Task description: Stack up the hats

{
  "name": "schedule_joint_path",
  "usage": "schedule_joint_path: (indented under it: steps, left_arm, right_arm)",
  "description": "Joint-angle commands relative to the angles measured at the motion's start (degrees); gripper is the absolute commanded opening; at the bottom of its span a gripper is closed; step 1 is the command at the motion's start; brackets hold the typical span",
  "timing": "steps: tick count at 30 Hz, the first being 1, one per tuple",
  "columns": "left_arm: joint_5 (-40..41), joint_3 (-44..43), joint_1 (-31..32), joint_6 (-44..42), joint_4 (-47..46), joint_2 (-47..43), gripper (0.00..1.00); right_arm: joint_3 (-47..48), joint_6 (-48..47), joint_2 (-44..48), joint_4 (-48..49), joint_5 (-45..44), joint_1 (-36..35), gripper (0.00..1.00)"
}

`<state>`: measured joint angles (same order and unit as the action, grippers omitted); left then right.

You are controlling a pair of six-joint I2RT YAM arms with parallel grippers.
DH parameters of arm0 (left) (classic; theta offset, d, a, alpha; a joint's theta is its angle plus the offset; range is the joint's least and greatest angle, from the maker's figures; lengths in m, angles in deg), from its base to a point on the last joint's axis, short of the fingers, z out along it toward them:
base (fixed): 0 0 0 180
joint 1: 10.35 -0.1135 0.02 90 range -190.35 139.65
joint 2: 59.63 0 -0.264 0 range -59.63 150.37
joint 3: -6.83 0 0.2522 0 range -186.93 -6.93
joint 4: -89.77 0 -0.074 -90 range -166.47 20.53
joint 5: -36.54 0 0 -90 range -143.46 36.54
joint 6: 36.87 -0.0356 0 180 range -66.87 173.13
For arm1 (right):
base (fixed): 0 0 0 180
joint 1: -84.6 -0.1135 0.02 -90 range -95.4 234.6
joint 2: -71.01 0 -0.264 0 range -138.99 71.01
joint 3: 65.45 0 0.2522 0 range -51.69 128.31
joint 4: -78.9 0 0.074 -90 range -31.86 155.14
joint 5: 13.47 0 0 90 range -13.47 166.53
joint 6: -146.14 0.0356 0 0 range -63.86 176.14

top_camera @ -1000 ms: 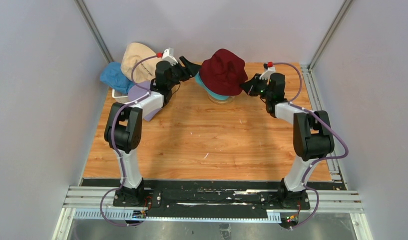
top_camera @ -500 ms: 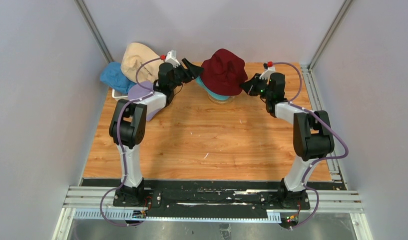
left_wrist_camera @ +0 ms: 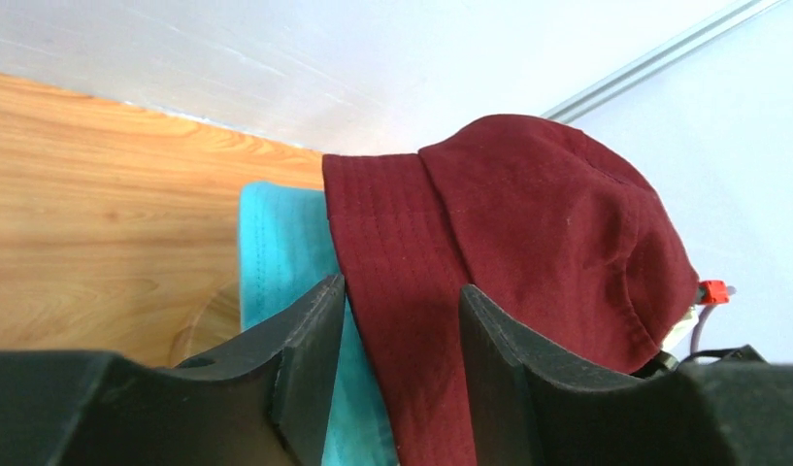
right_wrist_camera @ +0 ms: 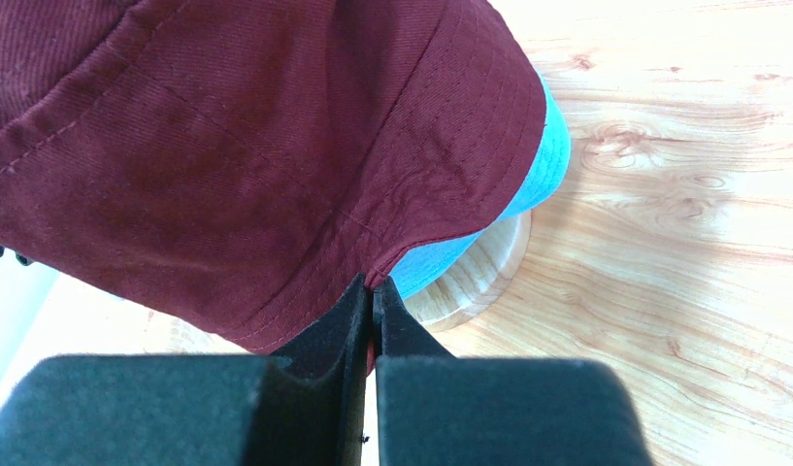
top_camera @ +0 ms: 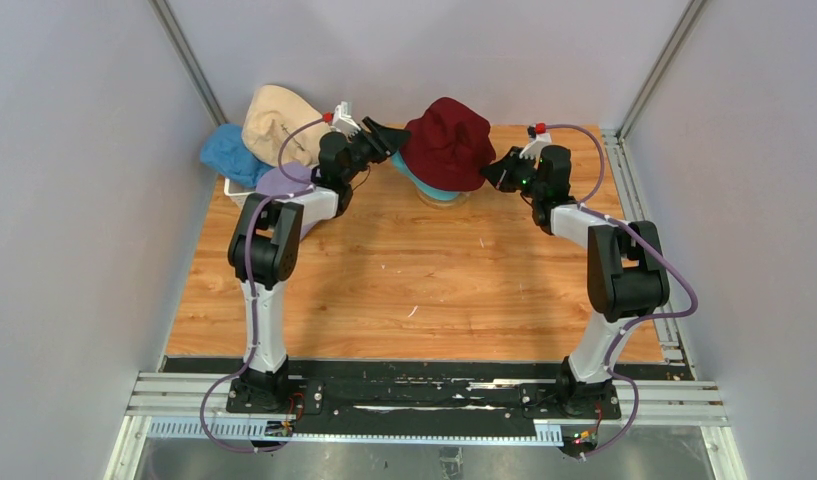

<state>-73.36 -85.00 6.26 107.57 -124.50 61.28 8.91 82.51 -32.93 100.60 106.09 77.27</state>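
The dark red hat [top_camera: 447,140] sits over the teal hat [top_camera: 424,186] at the back middle of the table. My right gripper [top_camera: 492,170] is shut on the dark red hat's brim [right_wrist_camera: 412,243] at its right side. My left gripper [top_camera: 386,136] is open at the hat's left side, its jaws straddling the dark red brim [left_wrist_camera: 392,291] with the teal hat [left_wrist_camera: 276,252] beside it. The beige hat [top_camera: 274,118], blue hat [top_camera: 230,153] and lavender hat [top_camera: 281,182] lie at the back left.
The round wooden base of the stand [right_wrist_camera: 479,282] shows under the teal hat. A white basket edge [top_camera: 234,190] sits under the back-left hats. Walls and metal rails close in the back and sides.
My left arm has drawn in toward the middle, its elbow moving right, and the open gripper has edged closer to the dark red hat's brim. The right arm has not moved.
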Motion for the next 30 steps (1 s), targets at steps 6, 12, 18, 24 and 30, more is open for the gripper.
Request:
schedule_joint_path:
  steps: [6, 12, 18, 24, 30]
  left_arm:
    - [-2.72, 1.58, 0.32, 6.24, -14.88, 2.39, 0.17]
    - [-2.44, 4.2, 0.29, 5.82, -14.83, 1.94, 0.0]
    - [-1.66, 6.15, 0.31, 4.18, -13.3, 1.44, 0.0]
    - [0.24, 8.05, 0.2, 2.55, -10.75, 1.81, 0.0]
    - [1.79, 8.46, -0.54, 2.21, -9.0, 3.08, 0.0]
  right_arm:
    - [1.51, -0.09, -1.22, -0.22, 1.23, 0.61, 0.01]
    - [1.57, -0.2, -1.44, -0.39, 1.18, 0.58, 0.01]
    - [2.0, -0.74, -1.7, -1.37, 0.65, 0.57, 0.01]
    - [2.95, -1.18, -2.89, -2.92, -0.86, 0.58, 0.01]
    - [4.11, -1.37, -4.63, -3.15, -1.47, 0.59, 0.01]
